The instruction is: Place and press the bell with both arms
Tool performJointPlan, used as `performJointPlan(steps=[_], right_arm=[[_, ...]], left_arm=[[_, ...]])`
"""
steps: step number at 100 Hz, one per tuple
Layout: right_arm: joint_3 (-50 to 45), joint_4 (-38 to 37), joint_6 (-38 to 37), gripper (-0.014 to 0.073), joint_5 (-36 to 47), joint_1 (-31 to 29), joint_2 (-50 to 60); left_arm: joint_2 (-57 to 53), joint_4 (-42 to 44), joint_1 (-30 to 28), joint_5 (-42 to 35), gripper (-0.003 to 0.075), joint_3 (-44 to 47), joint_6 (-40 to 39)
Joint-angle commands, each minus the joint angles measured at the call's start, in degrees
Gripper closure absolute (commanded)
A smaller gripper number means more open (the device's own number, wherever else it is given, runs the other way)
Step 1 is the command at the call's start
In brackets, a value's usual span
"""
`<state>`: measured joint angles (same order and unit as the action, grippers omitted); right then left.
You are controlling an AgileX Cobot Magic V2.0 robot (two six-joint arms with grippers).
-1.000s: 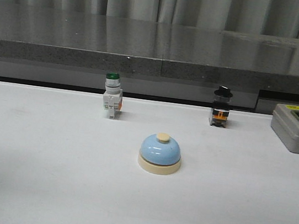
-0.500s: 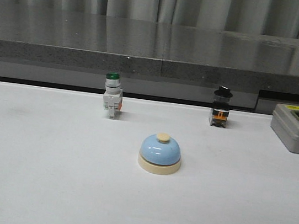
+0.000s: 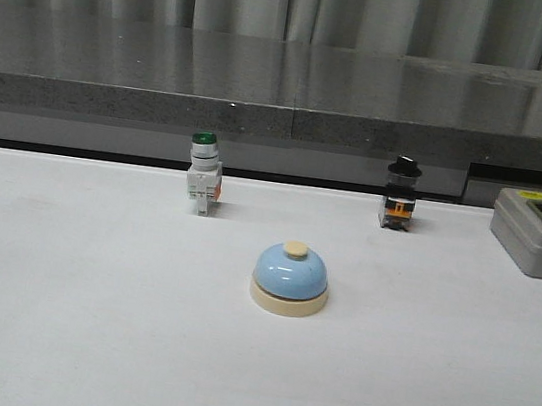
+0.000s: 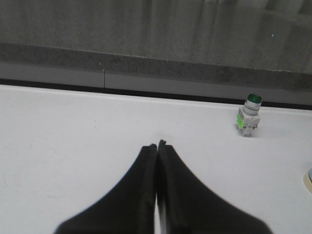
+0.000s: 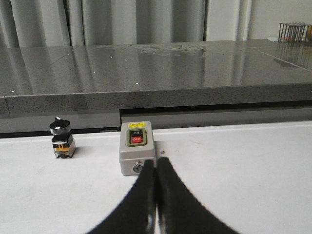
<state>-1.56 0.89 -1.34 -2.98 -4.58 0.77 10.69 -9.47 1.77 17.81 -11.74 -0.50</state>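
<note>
front: white table (image 3: 80, 338), grey stone ledge (image 3: 266, 91) behind, curtains; bell (image 3: 290, 278) upright mid-table, apart from green-capped switch (image 3: 202, 173), black selector switch (image 3: 400, 194), grey button box (image 3: 539, 233) | left wrist: left gripper (image 4: 157, 145) fingers pressed together, empty; bell rim at frame edge | right wrist: right gripper (image 5: 156, 161) closed, empty, just before grey button box

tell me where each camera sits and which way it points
Front view: looks forward over the white table at the bell; no robot parts show.
Left wrist view: on the left arm, over the shut left end effector, facing the green-capped switch, also seen in front view.
Right wrist view: on the right arm, over the shut right end effector, facing the grey button box.
</note>
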Motion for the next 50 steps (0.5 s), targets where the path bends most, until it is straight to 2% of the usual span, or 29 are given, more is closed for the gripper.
performJointPlan(steps=[1, 16, 37, 50], right_arm=[[0.87, -0.53, 0.12, 0.0654, 4.74, -0.31, 0.62], [0.87, -0.53, 0.12, 0.0654, 4.74, -0.31, 0.62], [0.87, -0.53, 0.12, 0.0654, 4.74, -0.31, 0.62], [0.87, -0.53, 0.12, 0.0654, 4.74, -0.31, 0.62]], left_arm=[[-2.96, 1.06, -0.06, -8.86, 0.0741, 1.04, -0.01], [-8.05, 6.90, -0.06, -16.56, 0.0741, 7.37, -0.01], [-12.74, 6.90, -0.06, -19.21, 0.0741, 14.28, -0.53], [-12.66, 6.56, -0.06, -18.88, 0.0741, 14.30, -0.53]])
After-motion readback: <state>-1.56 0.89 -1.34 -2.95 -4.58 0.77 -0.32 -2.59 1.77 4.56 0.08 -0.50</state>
